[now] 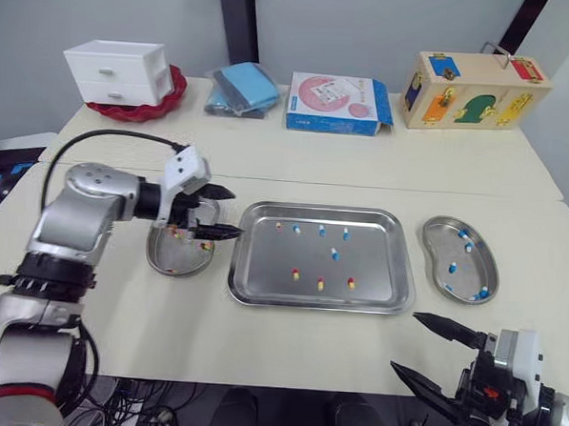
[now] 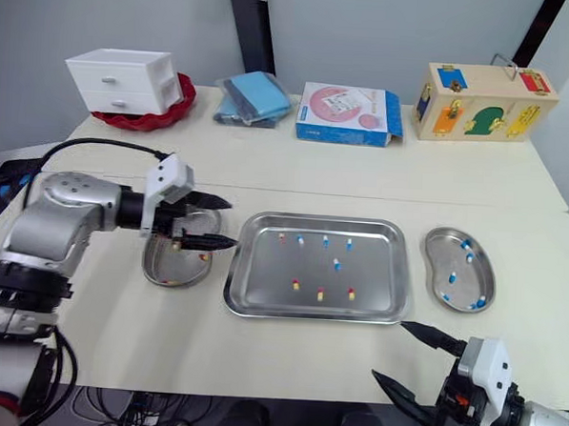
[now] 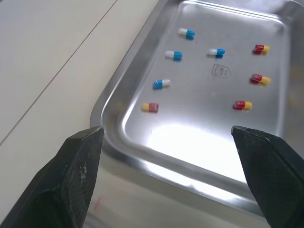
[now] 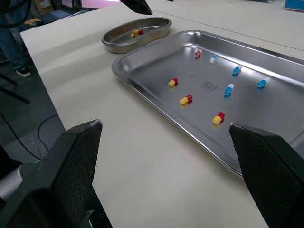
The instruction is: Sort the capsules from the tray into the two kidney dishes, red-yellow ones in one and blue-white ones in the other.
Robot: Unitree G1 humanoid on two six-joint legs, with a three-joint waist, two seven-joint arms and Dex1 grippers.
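Hovering beside tray (image 1: 377, 261) rim — left fingers (image 1: 217, 232) apart, right fingers (image 1: 447, 327) apart at near table (image 1: 287, 342) edge

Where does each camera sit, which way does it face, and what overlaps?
Eye views: on the head, facing forward and down; left gripper at the left kidney dish, right gripper nearest the camera.
Left wrist view: between its open fingers onto the tray.
Right wrist view: between its open fingers, across the tray toward that dish.
Shared: all show the tray and capsules.

From the head we look forward and down over the worktop (image 1: 268, 164). Both our wrist cameras sit low and close, sharing the tray (image 3: 199, 118) from opposite ends.
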